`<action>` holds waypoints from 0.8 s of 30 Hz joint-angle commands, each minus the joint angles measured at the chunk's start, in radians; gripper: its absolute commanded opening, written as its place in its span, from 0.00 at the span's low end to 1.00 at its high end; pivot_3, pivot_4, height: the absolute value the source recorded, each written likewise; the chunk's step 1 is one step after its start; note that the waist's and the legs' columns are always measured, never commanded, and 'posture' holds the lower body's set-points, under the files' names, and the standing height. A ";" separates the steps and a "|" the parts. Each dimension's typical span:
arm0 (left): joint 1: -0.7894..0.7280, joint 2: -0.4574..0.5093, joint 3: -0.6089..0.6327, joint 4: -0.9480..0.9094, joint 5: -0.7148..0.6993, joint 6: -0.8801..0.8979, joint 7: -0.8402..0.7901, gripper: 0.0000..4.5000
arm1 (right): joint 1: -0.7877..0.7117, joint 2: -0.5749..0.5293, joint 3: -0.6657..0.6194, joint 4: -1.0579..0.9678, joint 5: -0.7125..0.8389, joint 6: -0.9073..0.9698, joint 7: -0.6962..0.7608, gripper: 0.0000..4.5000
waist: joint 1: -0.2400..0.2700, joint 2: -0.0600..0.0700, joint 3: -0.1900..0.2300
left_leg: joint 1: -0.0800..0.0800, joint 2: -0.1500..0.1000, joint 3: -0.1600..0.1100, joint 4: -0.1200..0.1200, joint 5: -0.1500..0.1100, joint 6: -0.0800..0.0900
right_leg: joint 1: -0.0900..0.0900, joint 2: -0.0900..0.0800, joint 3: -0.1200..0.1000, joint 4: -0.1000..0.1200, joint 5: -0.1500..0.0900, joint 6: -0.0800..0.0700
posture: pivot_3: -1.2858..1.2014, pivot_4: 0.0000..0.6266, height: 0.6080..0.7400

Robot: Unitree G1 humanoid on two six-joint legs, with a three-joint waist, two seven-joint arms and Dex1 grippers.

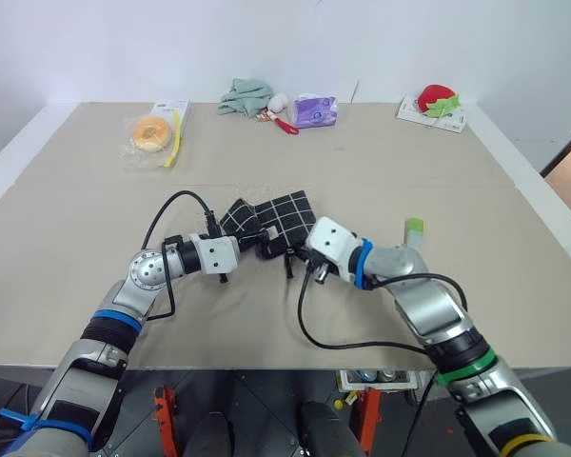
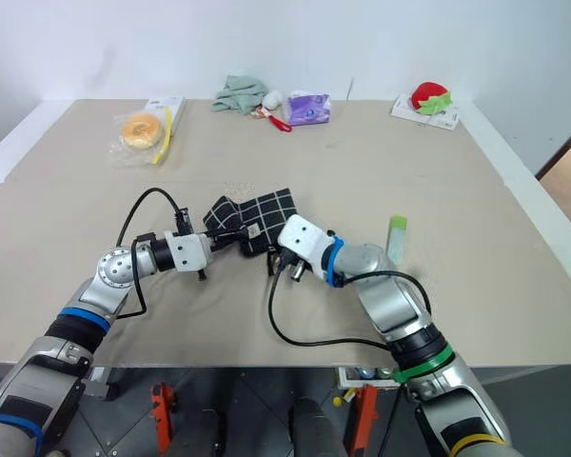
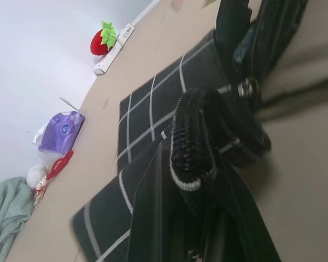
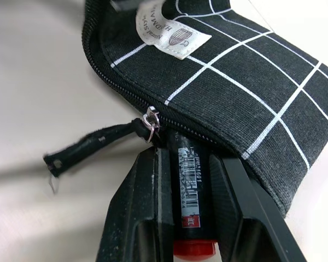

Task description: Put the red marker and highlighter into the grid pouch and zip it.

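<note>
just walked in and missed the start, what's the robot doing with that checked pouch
The robot is packing pens into the grid pouch, which lies mid-table. Its left claw is shut on the pouch's edge, holding the mouth up. The right claw grips the red marker and has its black end at the pouch's opening, just beside the zipper pull. The highlighter lies on the table by the right arm, not yet picked up, and the zipper is not closed.

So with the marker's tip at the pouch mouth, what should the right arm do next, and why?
Probably push the red marker further into the grid pouch: the right gripper clamps it, its red end is still outside, and the left gripper pinches the pouch edge.
</note>
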 commanded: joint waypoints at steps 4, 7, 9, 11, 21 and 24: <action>-0.014 -0.012 0.004 -0.040 -0.011 -0.007 0.003 0.00 | -0.031 0.001 -0.018 0.014 -0.039 -0.070 -0.023 0.14 | 0.000 0.000 0.000 | 0.000 0.000 0.000 0.000 0.000 0.000 | 0.000 0.000 0.000 0.000 0.000 0.000 | 0.52 0.24 0.99; -0.011 -0.007 0.007 -0.041 -0.015 -0.006 0.000 0.00 | -0.028 -0.028 -0.060 0.035 -0.046 -0.084 -0.040 0.14 | 0.000 0.000 0.000 | 0.000 0.000 0.000 0.000 0.000 0.000 | 0.000 0.000 0.000 0.000 0.000 0.000 | 0.52 0.24 0.99; -0.010 -0.007 0.009 -0.040 -0.018 -0.004 -0.001 0.00 | -0.026 -0.047 -0.073 0.041 -0.048 -0.111 -0.037 0.14 | 0.000 0.000 0.000 | 0.000 0.000 0.000 0.000 0.000 0.000 | 0.000 0.000 0.000 0.000 0.000 0.000 | 0.52 0.24 0.99; -0.005 -0.015 0.017 -0.047 -0.048 0.019 -0.012 0.00 | -0.021 -0.080 -0.093 0.022 -0.032 -0.146 -0.005 0.14 | 0.000 0.000 0.000 | 0.000 0.000 0.000 0.000 0.000 0.000 | 0.000 0.000 0.000 0.000 0.000 0.000 | 0.52 0.24 0.99; -0.014 -0.075 0.088 -0.126 -0.237 0.236 -0.072 0.00 | -0.025 -0.317 -0.253 -0.205 0.225 0.010 0.301 0.98 | -0.002 0.000 0.000 | 0.000 0.000 0.000 0.000 0.000 0.000 | 0.000 0.000 0.000 0.000 0.000 0.000 | 0.52 0.24 0.99; -0.014 -0.089 0.108 -0.161 -0.288 0.310 -0.081 0.00 | -0.042 -0.349 -0.333 -0.233 0.335 0.091 0.342 0.98 | -0.002 0.000 0.000 | 0.000 0.000 0.000 0.001 0.000 0.000 | 0.001 0.000 0.000 0.001 0.000 0.000 | 0.52 0.24 0.99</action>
